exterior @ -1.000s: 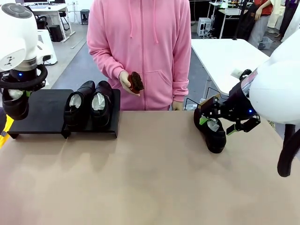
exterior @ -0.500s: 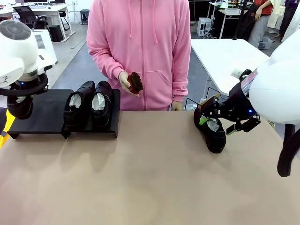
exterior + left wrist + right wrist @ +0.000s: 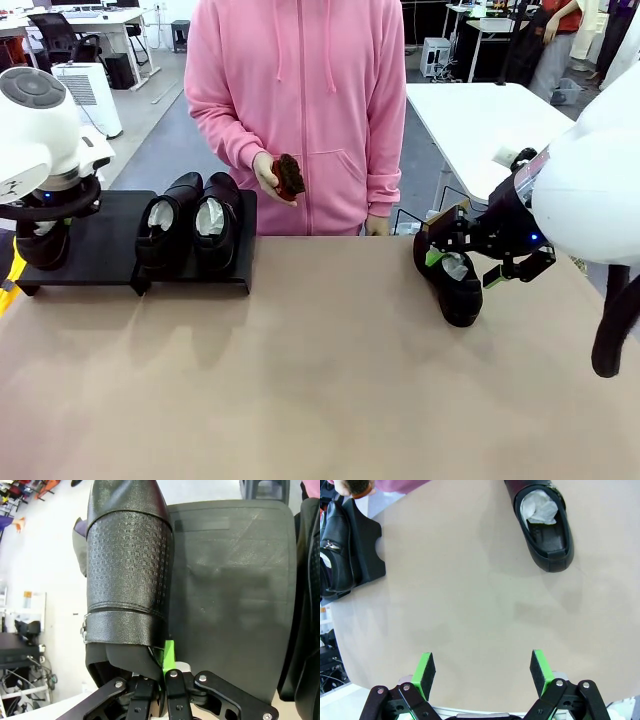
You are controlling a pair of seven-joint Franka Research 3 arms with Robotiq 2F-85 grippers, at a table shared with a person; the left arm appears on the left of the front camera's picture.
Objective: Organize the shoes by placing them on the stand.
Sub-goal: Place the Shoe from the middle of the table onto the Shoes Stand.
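In the left wrist view my left gripper (image 3: 162,676) is shut on the heel rim of a black textured shoe (image 3: 127,565), which hangs beside the left platform of the matte-black stand (image 3: 235,580). From the front, that shoe (image 3: 42,243) hangs under my left arm at the stand's (image 3: 105,225) left end. Two shoes (image 3: 165,228) (image 3: 215,222) with white paper inside sit side by side on the right platform. Another shoe (image 3: 458,283) lies on the table at the right. My right gripper (image 3: 465,268) is open near it, and in its wrist view the gripper (image 3: 482,672) is well short of the shoe (image 3: 542,525).
A person in a pink hoodie stands behind the table's far edge, holding a small brown brush (image 3: 290,175) in one hand. The tan tabletop (image 3: 320,380) stretches between the stand and the right shoe. A white table stands behind at the right.
My left arm has dropped lower and shifted slightly right, bringing the held shoe down at the stand's left end. The right arm and the person have stayed put.
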